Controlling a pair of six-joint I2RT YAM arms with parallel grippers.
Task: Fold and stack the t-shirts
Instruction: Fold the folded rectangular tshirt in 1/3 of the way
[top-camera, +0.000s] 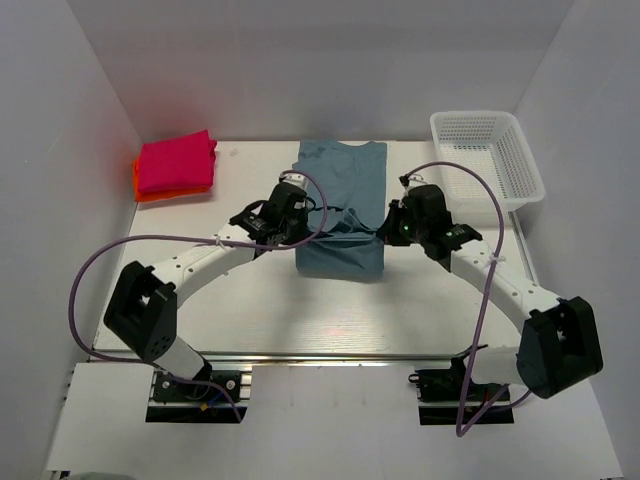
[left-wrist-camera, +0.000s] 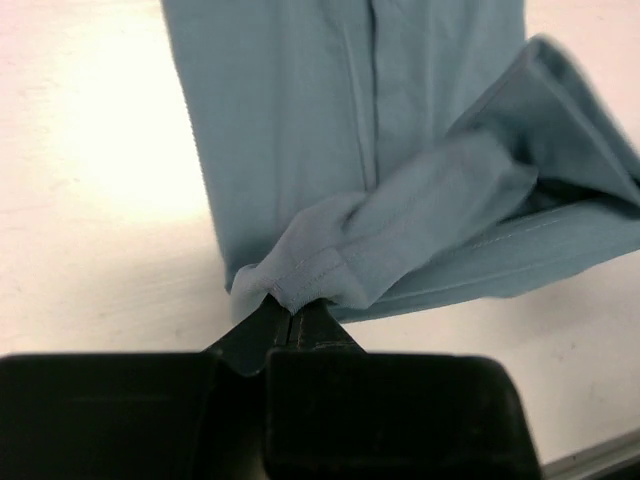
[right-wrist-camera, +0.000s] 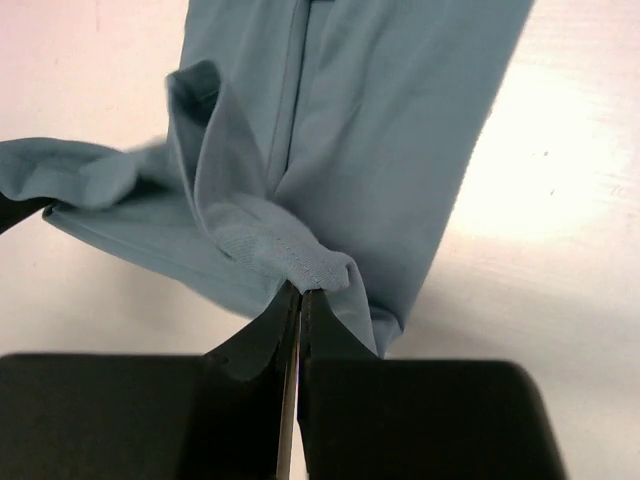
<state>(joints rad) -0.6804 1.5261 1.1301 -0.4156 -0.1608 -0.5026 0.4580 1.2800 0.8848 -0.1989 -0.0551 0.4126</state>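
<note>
A teal-blue t-shirt (top-camera: 342, 190) lies folded into a long strip at the table's middle. My left gripper (top-camera: 300, 226) is shut on its hem at the strip's left side, and the pinched hem (left-wrist-camera: 300, 280) bunches at the fingertips in the left wrist view. My right gripper (top-camera: 388, 230) is shut on the hem at the right side, with the stitched edge (right-wrist-camera: 315, 265) clamped in the right wrist view. Between the two grips the near part of the cloth is lifted and draped over the rest. A folded magenta-pink t-shirt (top-camera: 177, 162) rests on a folded orange-red t-shirt (top-camera: 150, 190) at the back left.
A white mesh basket (top-camera: 487, 155) stands at the back right corner. White walls enclose the table on three sides. Purple cables loop from both arms over the table's near half.
</note>
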